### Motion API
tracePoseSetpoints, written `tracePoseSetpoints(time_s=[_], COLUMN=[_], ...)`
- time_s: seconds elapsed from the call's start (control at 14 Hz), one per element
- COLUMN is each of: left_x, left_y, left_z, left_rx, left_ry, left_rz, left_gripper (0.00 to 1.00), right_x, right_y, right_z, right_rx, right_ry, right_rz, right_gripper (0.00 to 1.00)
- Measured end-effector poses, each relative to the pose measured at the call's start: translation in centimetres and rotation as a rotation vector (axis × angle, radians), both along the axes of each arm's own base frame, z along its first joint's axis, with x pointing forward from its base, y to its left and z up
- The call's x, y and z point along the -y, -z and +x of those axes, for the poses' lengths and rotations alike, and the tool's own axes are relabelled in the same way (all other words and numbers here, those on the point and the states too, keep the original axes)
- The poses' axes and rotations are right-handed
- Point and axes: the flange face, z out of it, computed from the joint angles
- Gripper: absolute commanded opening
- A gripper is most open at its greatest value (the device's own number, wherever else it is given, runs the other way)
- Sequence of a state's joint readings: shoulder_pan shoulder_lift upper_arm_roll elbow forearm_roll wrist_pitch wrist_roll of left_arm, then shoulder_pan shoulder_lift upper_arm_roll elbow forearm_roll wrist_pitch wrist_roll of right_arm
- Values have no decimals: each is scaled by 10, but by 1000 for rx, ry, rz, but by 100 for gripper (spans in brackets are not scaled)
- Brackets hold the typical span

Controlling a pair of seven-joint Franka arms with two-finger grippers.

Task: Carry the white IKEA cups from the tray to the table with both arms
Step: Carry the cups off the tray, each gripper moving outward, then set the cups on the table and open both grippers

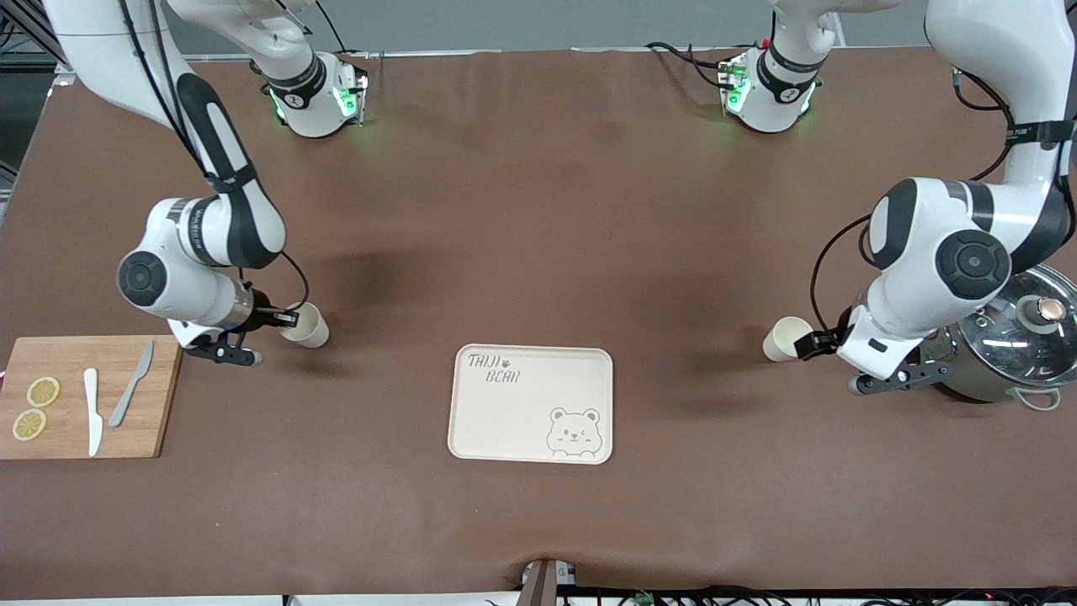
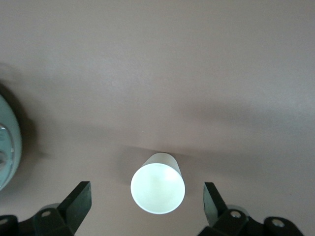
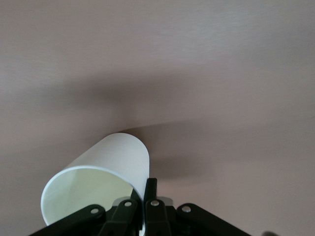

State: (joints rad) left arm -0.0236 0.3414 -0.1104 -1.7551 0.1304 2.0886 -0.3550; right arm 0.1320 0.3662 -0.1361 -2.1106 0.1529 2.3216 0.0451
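Cut off at the frame edge in the left wrist view: both fingers point(image 2: 76, 201) of the left gripper point(image 2: 147, 206), bases out of sight, and a slice of the pot lid point(image 2: 7, 142). Cut off likewise in the right wrist view: lower rim of the cup point(image 3: 98, 187), crossed by the right gripper point(image 3: 142, 199) fingers. In the front view, partly hidden under the left arm's wrist: the steel pot point(image 1: 1005, 345) at the far right. Cropped by the top edge: both upper arms. Too small to tell: the lemon slices point(image 1: 35, 407) detail on the cutting board point(image 1: 160, 396)
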Motion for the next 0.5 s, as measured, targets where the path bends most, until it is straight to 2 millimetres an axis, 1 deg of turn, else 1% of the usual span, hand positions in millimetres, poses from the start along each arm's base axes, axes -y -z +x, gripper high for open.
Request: tracePoseSetpoints(time_s=[0.14,0.21,0.36,0.5], left_x=[-1,-2,-5,-7], left_y=[-20,-30,-51,-74], left_z=[6,8,10,9], left_rx=[0,-1,-7,-10], left_ry=[-6,-6,13,26], left_rz=[3,5,10,14], left_gripper=[100,100,100,100], right_x=[33,46,67,81], right_y=[1,2,4,7], right_z=[-4,-6,-10,-15], right_rx=[2,3,1,-5], right_ry=[-41,-57,-80,-89], right_rz=[15,20,26,26], right_gripper=[0,0,0,0])
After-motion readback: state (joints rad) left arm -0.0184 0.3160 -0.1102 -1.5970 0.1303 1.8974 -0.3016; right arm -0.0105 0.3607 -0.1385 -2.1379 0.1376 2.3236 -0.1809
